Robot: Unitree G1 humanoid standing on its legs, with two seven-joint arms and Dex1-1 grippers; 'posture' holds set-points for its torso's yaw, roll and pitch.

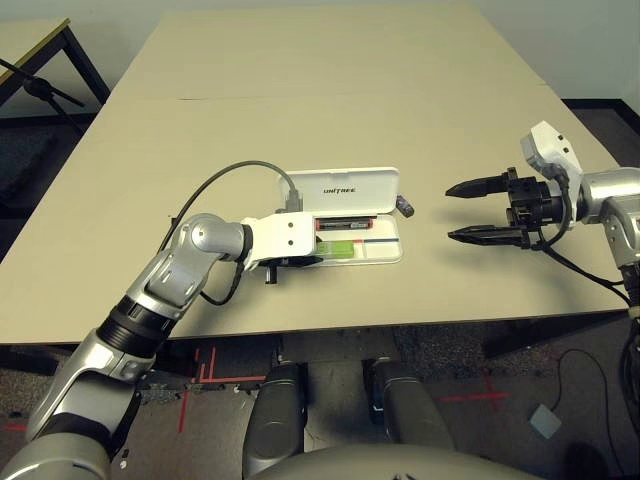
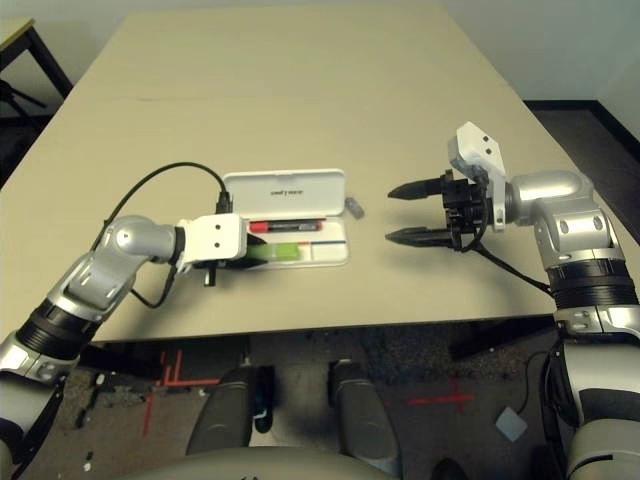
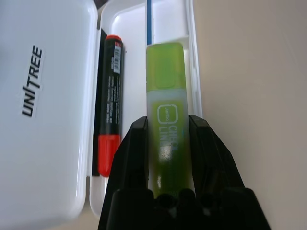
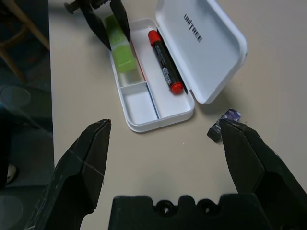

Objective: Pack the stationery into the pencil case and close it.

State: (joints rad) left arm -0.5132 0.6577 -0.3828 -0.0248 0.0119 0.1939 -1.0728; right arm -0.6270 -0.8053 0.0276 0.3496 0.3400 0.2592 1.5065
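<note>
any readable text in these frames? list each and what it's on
"UNITREE": dark print on the open lid of the white pencil case.
"CHECK LINE" or similar: faint white print on the lime-green highlighter, partly hidden by the left gripper that holds it; not fully legible.
Barcode label on the red marker: too small to read.
Small dark block on the table: no legible print.

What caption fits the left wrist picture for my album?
Left gripper grips a lime-green flat highlighter over the open white plastic pencil case, beside a red marker.
</note>
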